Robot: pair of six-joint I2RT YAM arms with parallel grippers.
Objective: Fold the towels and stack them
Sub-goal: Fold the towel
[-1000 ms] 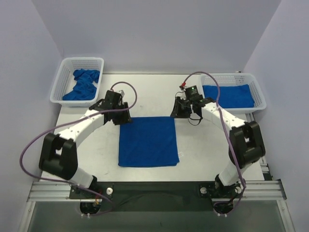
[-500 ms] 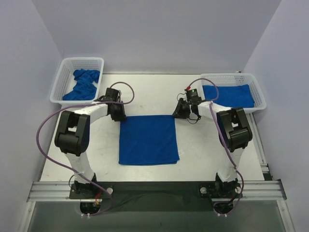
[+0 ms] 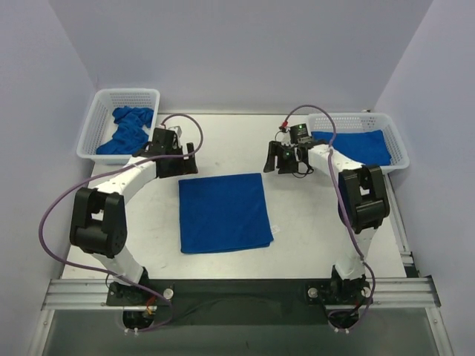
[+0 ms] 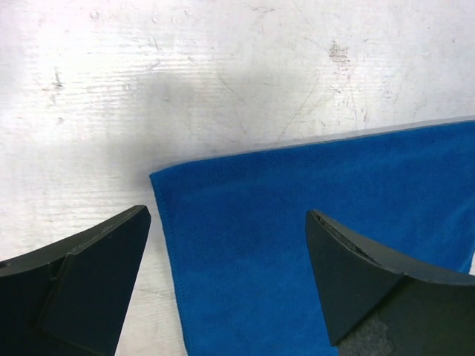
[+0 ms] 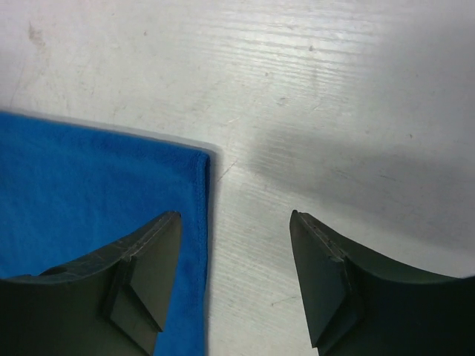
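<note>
The towel (image 3: 223, 213) I am working on lies spread flat in the middle of the table (image 3: 312, 215), a tidy blue rectangle with nothing resting on it. Its far edge runs roughly between my two claws.

My left claw (image 3: 180, 167) hangs at the far left corner of that towel. Its jaws are spread wide and nothing is caught between them. Through my left wrist camera I see the corner lying in the gap, with bare tabletop beyond it. One of my left fingers (image 4: 89, 282) is over the table and the other is over the cloth. I cannot tell whether either tip touches the surface.

My right claw (image 3: 284, 167) sits at the far right corner, its jaws also apart and holding nothing. Through my right wrist camera the corner lies close to one of my right fingers (image 5: 111, 282), and the gap between the jaws is mostly over bare table.

Farther out, at the far left of the table, a white basket (image 3: 95, 122) holds the crumpled towels (image 3: 126, 132), a loose blue heap. At the far right, a second basket (image 3: 399, 148) holds a flat towel (image 3: 352, 147), laid smooth and filling most of its floor. Both baskets are well apart from the towel in the middle.
</note>
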